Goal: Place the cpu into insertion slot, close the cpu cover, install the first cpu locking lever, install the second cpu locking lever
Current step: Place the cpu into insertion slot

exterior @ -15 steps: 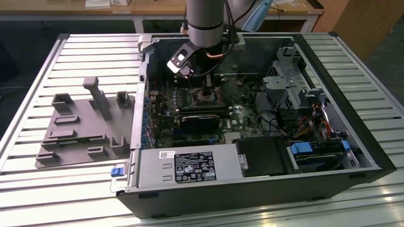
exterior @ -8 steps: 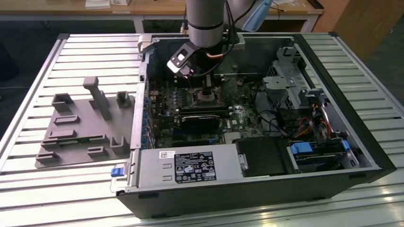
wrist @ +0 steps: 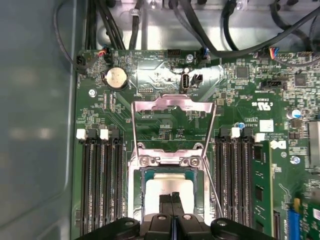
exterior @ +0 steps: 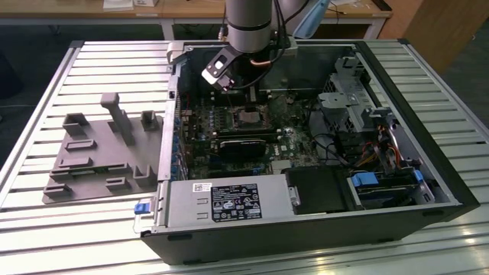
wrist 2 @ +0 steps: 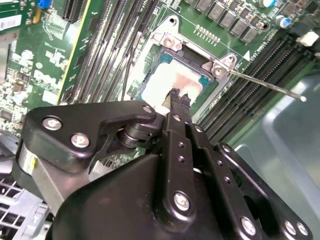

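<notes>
Grey tray (exterior: 98, 151) beside open computer case (exterior: 306, 238)
</notes>
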`<move>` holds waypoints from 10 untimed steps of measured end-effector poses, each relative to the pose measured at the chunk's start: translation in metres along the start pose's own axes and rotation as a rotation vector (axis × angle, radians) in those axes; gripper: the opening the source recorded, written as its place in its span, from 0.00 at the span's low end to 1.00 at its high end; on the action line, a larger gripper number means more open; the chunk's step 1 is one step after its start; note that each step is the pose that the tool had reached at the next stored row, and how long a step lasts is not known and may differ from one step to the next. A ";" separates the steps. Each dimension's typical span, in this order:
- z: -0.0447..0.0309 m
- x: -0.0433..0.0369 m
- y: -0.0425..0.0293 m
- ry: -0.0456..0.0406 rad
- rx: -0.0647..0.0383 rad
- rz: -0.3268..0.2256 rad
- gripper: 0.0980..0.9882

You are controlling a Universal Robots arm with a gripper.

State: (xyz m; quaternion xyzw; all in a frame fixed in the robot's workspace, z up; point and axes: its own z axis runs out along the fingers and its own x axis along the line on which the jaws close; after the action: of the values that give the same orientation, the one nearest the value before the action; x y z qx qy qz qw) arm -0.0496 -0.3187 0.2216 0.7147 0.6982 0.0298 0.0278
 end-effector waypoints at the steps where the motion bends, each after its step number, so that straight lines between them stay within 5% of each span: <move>1: -0.0023 0.0000 0.0002 -0.0001 0.000 0.000 0.00; 10: -0.0254 0.0001 0.0021 -0.0002 0.000 0.000 0.00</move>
State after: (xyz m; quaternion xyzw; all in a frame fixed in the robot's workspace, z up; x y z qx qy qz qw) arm -0.0496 -0.3187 0.2471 0.7147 0.6983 0.0297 0.0278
